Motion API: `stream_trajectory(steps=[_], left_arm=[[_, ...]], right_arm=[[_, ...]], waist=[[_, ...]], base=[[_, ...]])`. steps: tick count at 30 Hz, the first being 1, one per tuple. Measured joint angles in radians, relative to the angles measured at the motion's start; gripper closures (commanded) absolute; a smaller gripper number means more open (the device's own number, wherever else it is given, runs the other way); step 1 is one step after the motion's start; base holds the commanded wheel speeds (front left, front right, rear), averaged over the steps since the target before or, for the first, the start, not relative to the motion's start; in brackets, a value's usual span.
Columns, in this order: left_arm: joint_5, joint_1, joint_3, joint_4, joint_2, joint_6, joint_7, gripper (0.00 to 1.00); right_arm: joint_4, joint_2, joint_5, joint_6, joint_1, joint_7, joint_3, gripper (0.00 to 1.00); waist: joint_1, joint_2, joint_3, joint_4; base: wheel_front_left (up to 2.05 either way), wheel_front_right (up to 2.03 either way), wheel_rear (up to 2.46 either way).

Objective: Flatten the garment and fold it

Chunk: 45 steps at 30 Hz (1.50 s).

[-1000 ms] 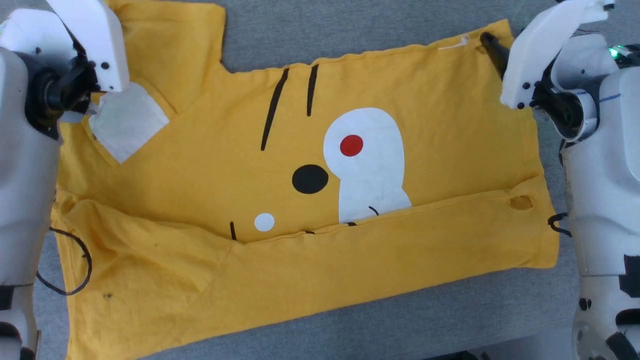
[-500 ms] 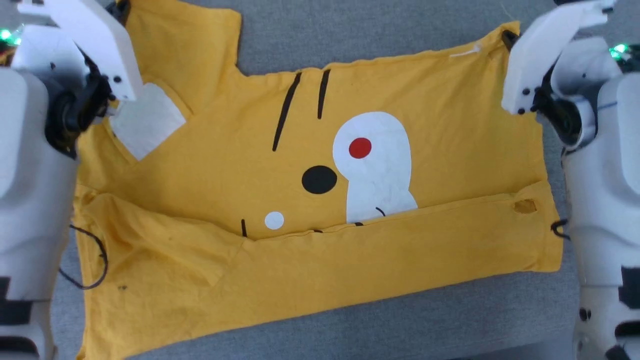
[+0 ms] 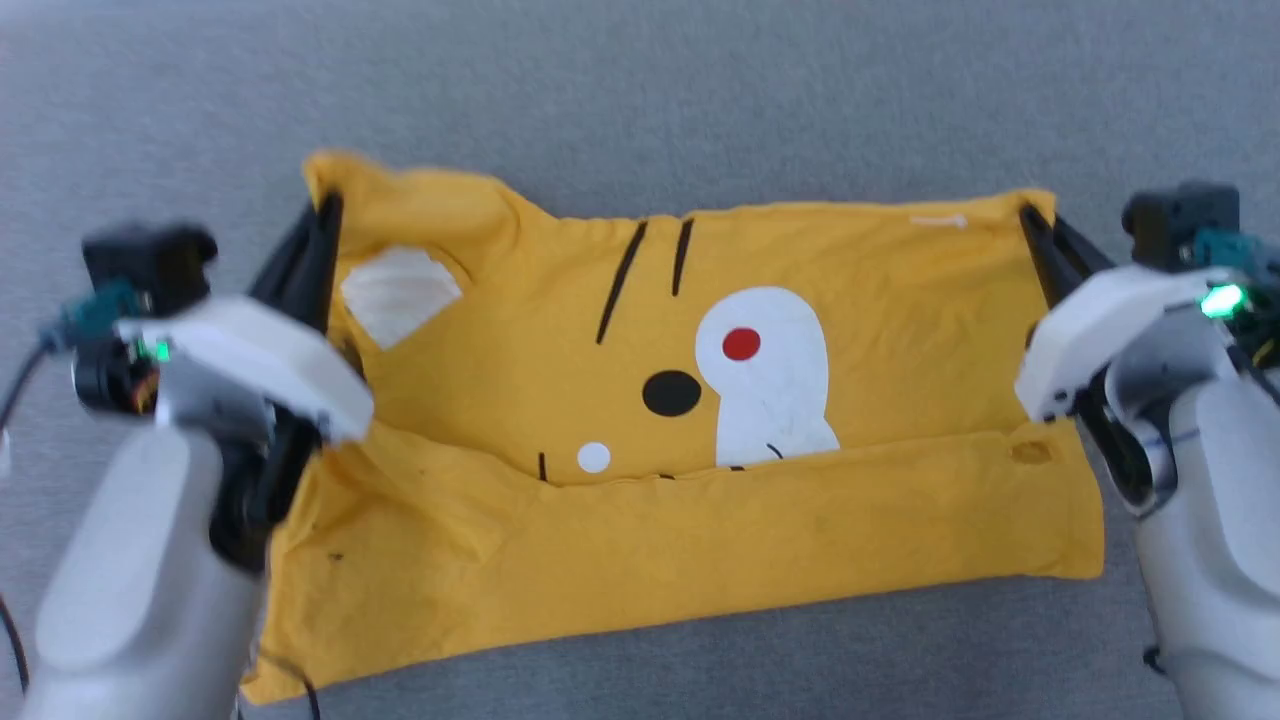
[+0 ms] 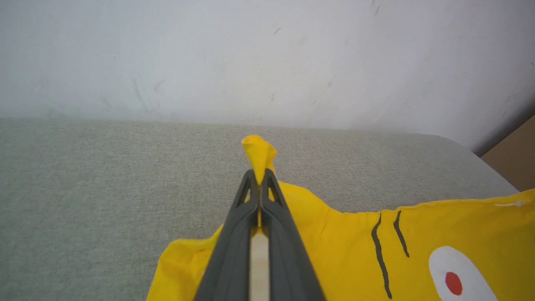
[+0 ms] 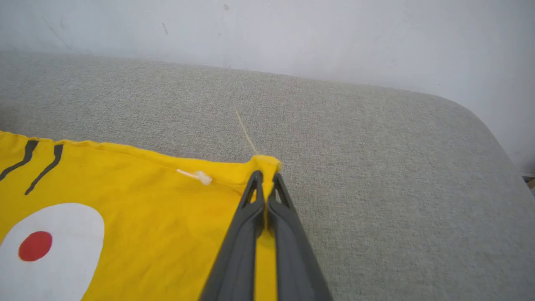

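The T-shirt [image 3: 700,520] lies sideways on the grey cushion [image 3: 640,110], print up, its near strip already folded over the lower part of the white patch [image 3: 770,370]. The left gripper [image 4: 259,173] is closed on the far corner by the sleeve, with a tuft of cloth poking past its tips. The right gripper [image 5: 264,175] is pinched tight on the far hem corner. The fold in hand looks to be far edge over near: raise both corners together, hold the edge between them taut, and lay it level along the folded strip so no slack bunches underneath
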Motion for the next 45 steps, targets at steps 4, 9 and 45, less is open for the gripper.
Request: stream_trajectory(steps=[4, 9, 45], left_arm=[[-0.034, 0.151, 0.015, -0.079, 0.001, 0.026, -0.001, 1.00], [-0.082, 0.335, 0.025, -0.147, -0.006, 0.049, -0.002, 1.00], [-0.060, 0.500, -0.069, 0.032, -0.092, 0.004, -0.183, 0.00]], right_arm=[[0.006, -0.013, 0.007, 0.000, 0.066, -0.018, -0.008, 1.00], [0.020, -0.036, 0.007, 0.000, 0.124, 0.017, -0.021, 1.00], [0.084, -0.057, 0.067, 0.000, 0.321, 0.105, -0.078, 0.00]], waist=[[-0.0001, -0.0001, -0.061, 0.021], [-0.0002, 0.0000, -0.121, 0.047], [0.0002, 0.0000, -0.229, 0.137]], base=[[0.00, 0.00, 0.00], [0.00, 0.00, 0.00], [0.00, 0.00, 0.00]])
